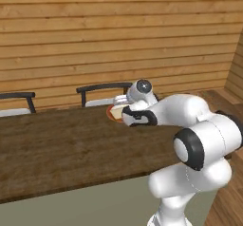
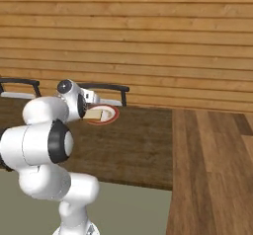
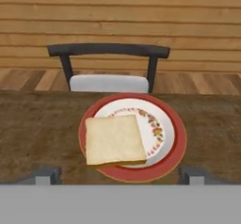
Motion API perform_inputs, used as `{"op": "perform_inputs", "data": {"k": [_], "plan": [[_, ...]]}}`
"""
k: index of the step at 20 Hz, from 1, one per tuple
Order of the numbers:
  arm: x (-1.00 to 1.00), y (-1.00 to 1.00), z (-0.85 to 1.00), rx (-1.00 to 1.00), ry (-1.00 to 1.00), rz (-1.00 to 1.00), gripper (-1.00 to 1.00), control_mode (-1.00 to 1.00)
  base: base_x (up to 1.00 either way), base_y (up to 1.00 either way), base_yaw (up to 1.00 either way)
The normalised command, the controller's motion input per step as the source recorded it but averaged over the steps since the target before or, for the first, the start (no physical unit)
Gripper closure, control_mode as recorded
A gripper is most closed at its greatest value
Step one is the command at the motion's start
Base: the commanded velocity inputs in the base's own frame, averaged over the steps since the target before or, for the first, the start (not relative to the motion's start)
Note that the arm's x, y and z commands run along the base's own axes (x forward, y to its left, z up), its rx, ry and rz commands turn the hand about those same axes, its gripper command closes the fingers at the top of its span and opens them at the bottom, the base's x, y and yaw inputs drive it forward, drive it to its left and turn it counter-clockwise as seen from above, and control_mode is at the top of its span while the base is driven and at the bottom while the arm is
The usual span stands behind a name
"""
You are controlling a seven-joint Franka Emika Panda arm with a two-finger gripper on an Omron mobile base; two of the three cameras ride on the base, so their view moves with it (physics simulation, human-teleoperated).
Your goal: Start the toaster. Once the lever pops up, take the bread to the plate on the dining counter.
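Jaws [image 3: 120, 175] standing wide apart, gripping nothing, tips sitting low on either side of the plate's near edge. Bread slice [image 3: 114, 140] lying flat on the red-rimmed plate [image 3: 170, 155], offset toward its left side in the hand view, one corner overhanging the rim. Plate resting on the dark wood dining surface [image 3: 37, 129]. Beyond it, a black-framed chair [image 3: 108, 51] with a pale seat is standing against the surface's far edge, plank wall [image 3: 120, 11] behind.

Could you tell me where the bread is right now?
The bread lies on the plate, toward its left in the hand view, on the dining counter before a dark chair.
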Motion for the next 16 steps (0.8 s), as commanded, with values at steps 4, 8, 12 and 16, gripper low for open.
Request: {"op": "perform_inputs", "data": {"k": [4, 8, 12, 16], "plan": [[-1.0, 0.0, 0.95, 0.24, -0.03, 0.0, -1.0, -1.0, 0.0, 0.0, 0.0], [-1.0, 0.0, 0.88, 0.2, -0.06, -0.02, -1.0, -1.0, 0.0, 0.0, 0.0], [-1.0, 0.0, 0.81, 0.18, -0.06, -0.01, -1.0, -1.0, 0.0, 0.0, 0.0], [-1.0, 0.03, 0.68, 0.11, -0.09, -0.01, -1.0, -1.0, 0.0, 0.0, 0.0]]}}
